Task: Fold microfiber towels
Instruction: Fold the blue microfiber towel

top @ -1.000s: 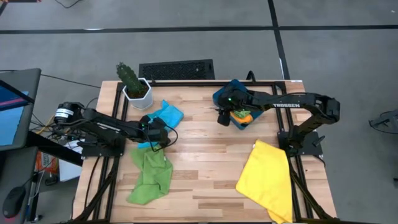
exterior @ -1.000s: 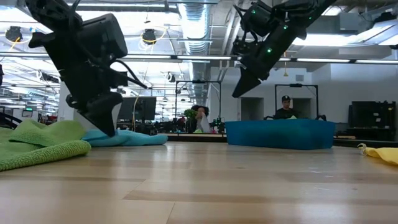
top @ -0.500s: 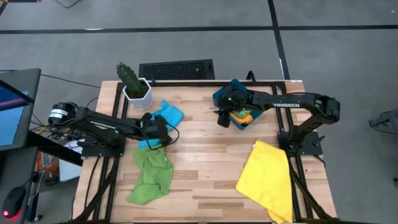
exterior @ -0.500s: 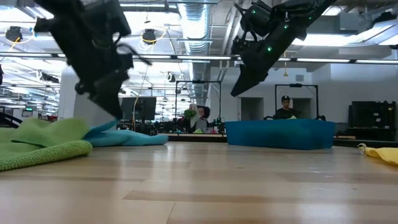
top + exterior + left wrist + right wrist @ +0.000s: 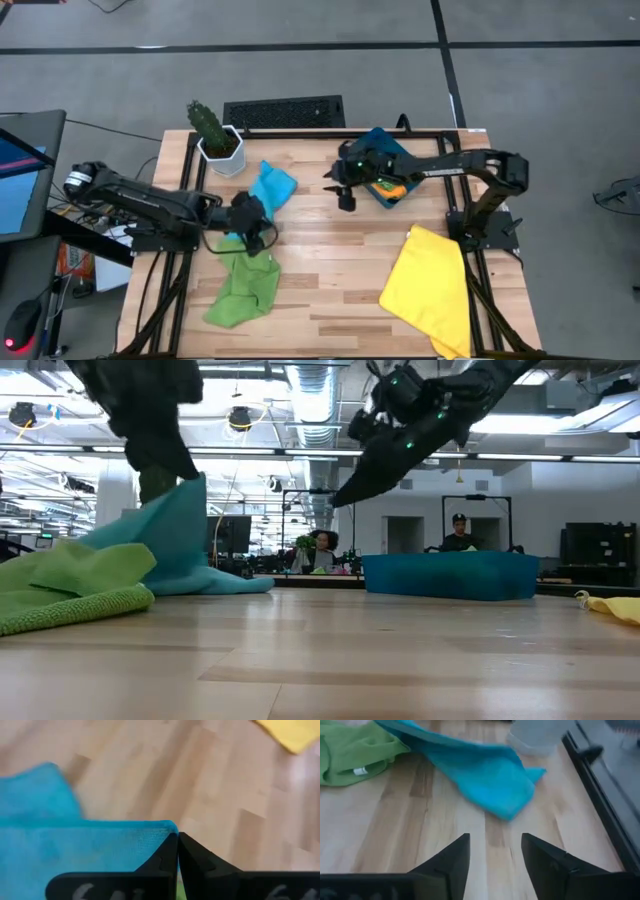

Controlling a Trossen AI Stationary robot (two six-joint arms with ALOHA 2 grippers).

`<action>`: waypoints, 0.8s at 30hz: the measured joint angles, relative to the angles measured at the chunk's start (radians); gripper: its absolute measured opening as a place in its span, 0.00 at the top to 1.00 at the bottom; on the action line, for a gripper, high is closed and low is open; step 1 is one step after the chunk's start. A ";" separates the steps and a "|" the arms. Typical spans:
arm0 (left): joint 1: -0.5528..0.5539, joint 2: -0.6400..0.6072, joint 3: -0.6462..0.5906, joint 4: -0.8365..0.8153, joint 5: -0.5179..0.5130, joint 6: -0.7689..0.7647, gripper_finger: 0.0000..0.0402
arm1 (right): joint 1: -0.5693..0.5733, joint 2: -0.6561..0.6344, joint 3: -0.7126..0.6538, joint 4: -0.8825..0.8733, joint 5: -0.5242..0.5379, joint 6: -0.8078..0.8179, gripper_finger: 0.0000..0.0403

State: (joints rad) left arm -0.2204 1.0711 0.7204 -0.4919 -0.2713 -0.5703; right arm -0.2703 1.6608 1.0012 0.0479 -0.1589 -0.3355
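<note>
On the pale wooden tabletop (image 5: 330, 260), left gripper (image 5: 250, 212) pinches the light blue microfiber towel (image 5: 272, 186); right gripper (image 5: 345, 198) hangs spread.

So the desk (image 5: 320, 270) is a light wood butcher-block top on a black frame. Lying on it: a light blue towel (image 5: 272, 186) toward the back left, with one end lifted off the wood, a crumpled green towel (image 5: 243, 290) at the front left, and a big yellow towel (image 5: 432, 285) at the front right, hanging over the edge. A potted cactus (image 5: 214, 135) sits in the back left corner, and a dark teal bin (image 5: 380, 165) sits back right.
</note>
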 joint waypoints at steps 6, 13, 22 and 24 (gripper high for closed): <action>-0.133 -0.005 0.001 0.006 0.038 -0.089 1.00 | 0.023 0.126 0.010 0.270 -0.001 -0.100 0.41; -0.260 -0.005 0.001 0.066 0.028 -0.196 1.00 | 0.030 0.271 0.179 0.225 -0.001 -0.136 0.39; -0.396 -0.005 0.001 0.107 -0.054 -0.281 1.00 | 0.080 0.359 0.326 0.034 0.000 -0.249 0.39; -0.414 -0.005 0.001 0.106 -0.061 -0.291 1.00 | 0.087 0.356 0.326 0.007 0.000 -0.275 0.39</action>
State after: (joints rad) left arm -0.6343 1.0657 0.7212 -0.3860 -0.3326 -0.8615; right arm -0.1830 2.0163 1.3272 0.0548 -0.1589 -0.6107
